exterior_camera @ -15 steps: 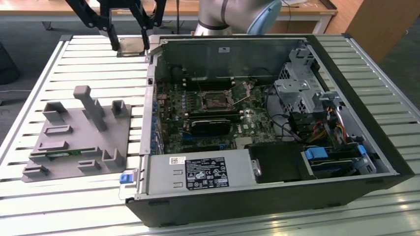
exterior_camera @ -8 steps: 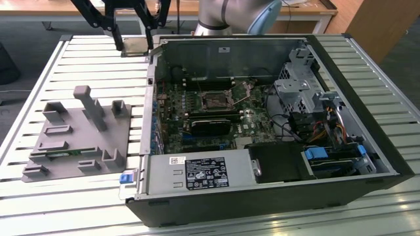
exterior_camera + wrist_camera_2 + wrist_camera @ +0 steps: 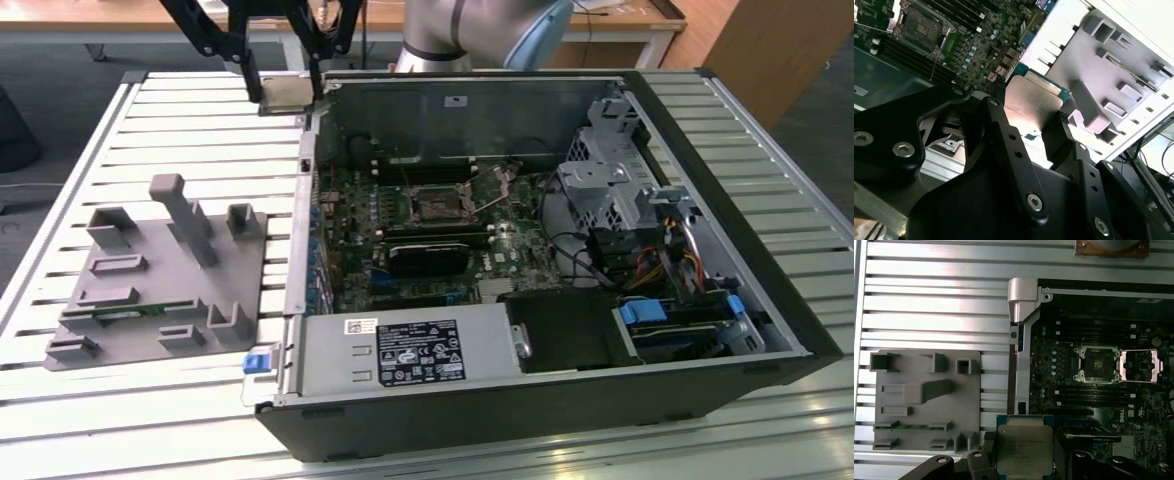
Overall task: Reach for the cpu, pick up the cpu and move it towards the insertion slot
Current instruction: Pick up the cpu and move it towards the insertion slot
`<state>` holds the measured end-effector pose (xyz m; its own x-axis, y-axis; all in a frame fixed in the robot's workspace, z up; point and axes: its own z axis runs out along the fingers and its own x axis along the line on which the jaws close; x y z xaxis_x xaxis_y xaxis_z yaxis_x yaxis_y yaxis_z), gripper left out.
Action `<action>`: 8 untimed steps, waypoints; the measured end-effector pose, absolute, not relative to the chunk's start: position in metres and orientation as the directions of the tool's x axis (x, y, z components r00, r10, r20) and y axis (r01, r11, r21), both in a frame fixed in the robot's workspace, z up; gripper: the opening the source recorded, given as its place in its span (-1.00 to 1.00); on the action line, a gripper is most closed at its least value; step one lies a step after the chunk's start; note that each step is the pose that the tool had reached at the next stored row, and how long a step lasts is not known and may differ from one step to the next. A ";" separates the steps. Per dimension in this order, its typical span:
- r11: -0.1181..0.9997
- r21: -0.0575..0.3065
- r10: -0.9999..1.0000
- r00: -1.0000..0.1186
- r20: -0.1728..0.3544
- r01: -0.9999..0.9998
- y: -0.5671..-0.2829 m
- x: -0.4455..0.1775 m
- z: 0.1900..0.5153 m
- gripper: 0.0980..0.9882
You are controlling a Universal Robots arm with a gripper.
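Observation:
The cpu (image 3: 286, 96), a flat square chip with a pale metal top and a green edge, hangs in the air above the case's back corner on the exterior view's left. My gripper (image 3: 286, 75) is shut on it, one black finger on each side. Both wrist views show the cpu (image 3: 1024, 450) (image 3: 1034, 102) clamped between the fingers (image 3: 999, 120). The insertion slot (image 3: 441, 205) lies in the middle of the motherboard, a dark square in a silver frame. Its bracket (image 3: 1139, 365) stands flipped open beside the socket (image 3: 1099, 365). The slot (image 3: 921, 22) is some way from the held chip.
The open computer case (image 3: 721, 130) lies on a slatted aluminium table (image 3: 160, 130). A grey plastic holder (image 3: 160, 280) with a green memory stick (image 3: 127, 312) sits on the exterior view's left. A black card (image 3: 427, 255) and a labelled power supply (image 3: 400, 350) lie inside the case.

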<state>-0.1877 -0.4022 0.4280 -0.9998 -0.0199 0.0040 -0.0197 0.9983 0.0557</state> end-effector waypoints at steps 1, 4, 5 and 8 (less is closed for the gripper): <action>0.998 0.056 -0.020 -1.000 0.004 -0.020 -0.402 -0.186 0.428 0.00; 0.998 0.056 -0.020 -1.000 0.004 -0.020 -0.402 -0.181 0.428 0.00; 0.998 0.056 -0.020 -1.000 0.004 -0.020 -0.402 -0.179 0.428 0.00; 0.998 0.056 -0.020 -1.000 0.004 -0.020 -0.402 -0.171 0.428 0.00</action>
